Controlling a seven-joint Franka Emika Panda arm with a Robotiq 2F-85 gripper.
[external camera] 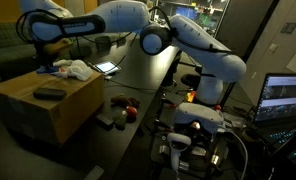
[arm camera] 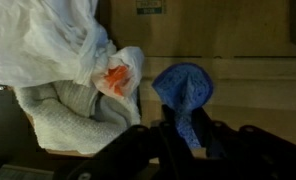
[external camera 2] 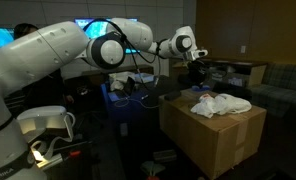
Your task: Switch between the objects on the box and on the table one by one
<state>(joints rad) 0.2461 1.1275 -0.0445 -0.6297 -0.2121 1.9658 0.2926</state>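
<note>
Two small items lie on top of the large tan cardboard box (external camera: 58, 115). A crumpled white cloth rag (arm camera: 43, 40) is heaped at the far side of the top. A small blue fabric-like piece (arm camera: 183, 88) is held in the gripper just beside the rag. A flat black bar (external camera: 48, 92) lies nearer the box's front edge, apart from both.

Off the box, on the long table with a smooth black top (external camera: 138, 75), a red roundish piece (external camera: 129, 112) lies near the box's side. Dark brownish pieces (external camera: 118, 100) lie close around it.

The dark two-fingered gripper (arm camera: 188, 132) hangs over the box top. In the wrist view the lower tip of the blue piece runs down between its jaws. The jaws stand narrow around that tip and hold it. The piece appears to be above the cardboard, not resting on it.

By my reading, the step in hand is putting the held blue piece down on the box. How many exchanges are finished cannot be read from how things lie. With two items up on the box and several down beside it, most of the swapping looks undone. The blue piece would be set down on the box top next, then the rag and the bar would go down to the table in turn.
</note>
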